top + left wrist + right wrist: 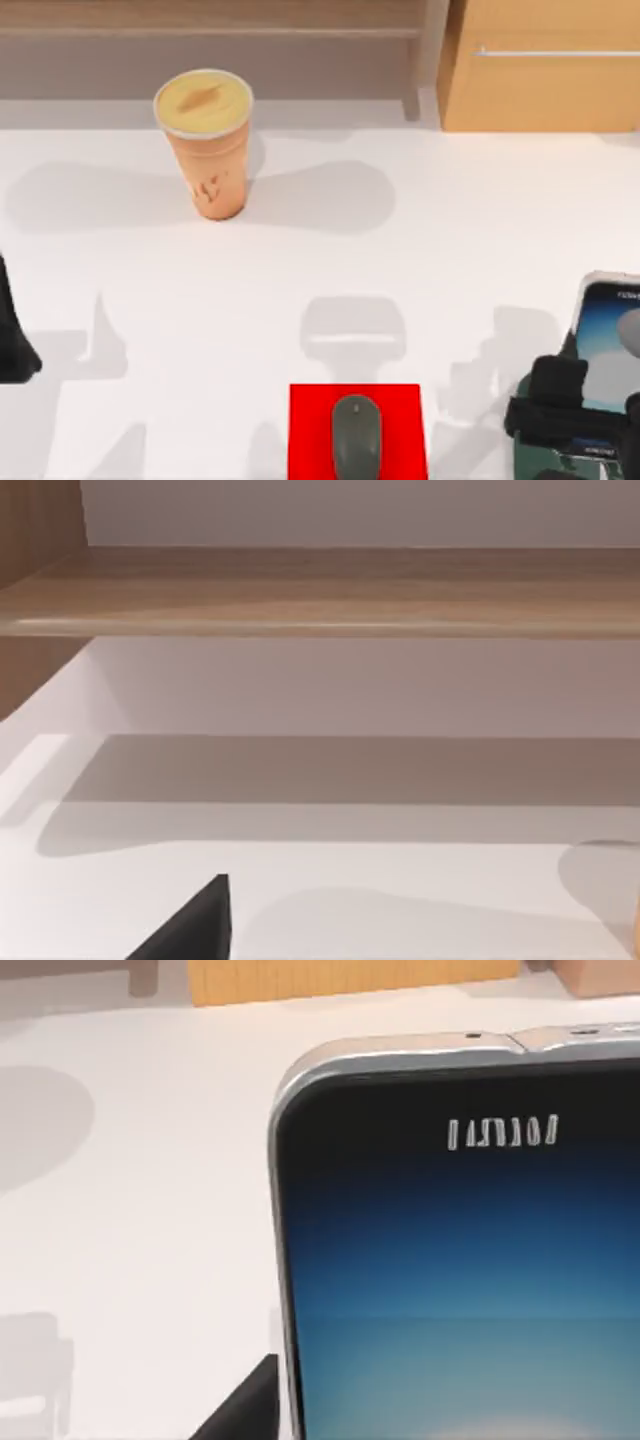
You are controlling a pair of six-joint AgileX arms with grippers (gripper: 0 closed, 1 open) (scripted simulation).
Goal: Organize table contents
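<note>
While the tall orange-tan cup with a round yellow top (207,140) stands upright near the far edge of the big smooth white tabletop (400,260), a bit left of the middle, the other things sit down by the near edge. The cup is wide at the top and gets thinner toward the bottom.

At the middle of the near edge lies a flat red square pad (310,430). On top of it rests the small dark grey oval computer mouse (356,436), smooth and rounded like a pebble.

Over by the right edge is the black-edged smartphone with a glowing blue-white screen (602,340). It is flat and shiny, with rounded corners and a thin silver rim (283,1260). It sits at a dark green stand (535,455) in the near right corner. My right gripper (560,410), black and blocky, is right at the phone's lower part, but I cannot tell if its fingers are pinching.

My left arm (12,335) waits at the left edge; I cannot tell how its fingers are.

Behind the table stands a light wooden cabinet with a metal handle (545,60).
</note>
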